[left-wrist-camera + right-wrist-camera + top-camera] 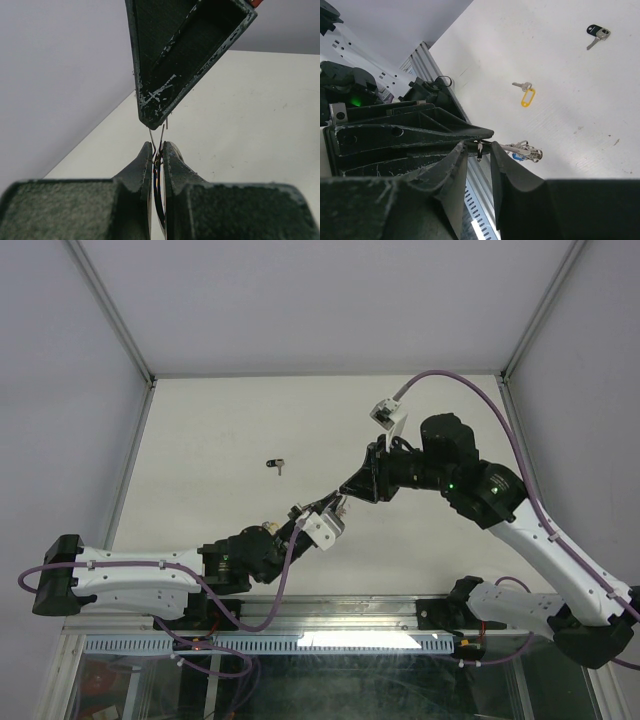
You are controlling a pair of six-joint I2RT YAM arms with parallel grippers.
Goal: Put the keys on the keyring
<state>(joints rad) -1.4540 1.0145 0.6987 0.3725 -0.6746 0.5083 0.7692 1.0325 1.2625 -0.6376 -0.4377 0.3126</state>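
My left gripper point(318, 508) point(157, 150) is shut on the thin keyring point(158, 190), which sits edge-on between its pads, lifted off the table. Two wire ends rise from it to one finger point(165, 75) of my right gripper point(342, 496) point(480, 147). The right jaws stand a little apart around a small metal piece at the left gripper's tip. A bunch of silver keys point(524, 149) hangs just beyond, with a bit of blue under it. The yellow-tagged key point(526, 95) and a dark-headed key point(596, 32) point(277, 464) lie on the white table.
An aluminium rail point(330, 605) point(427, 55) runs along the table's near edge. White walls and frame posts point(115, 315) enclose the table on three sides. The two arms meet tip to tip over the table's middle.
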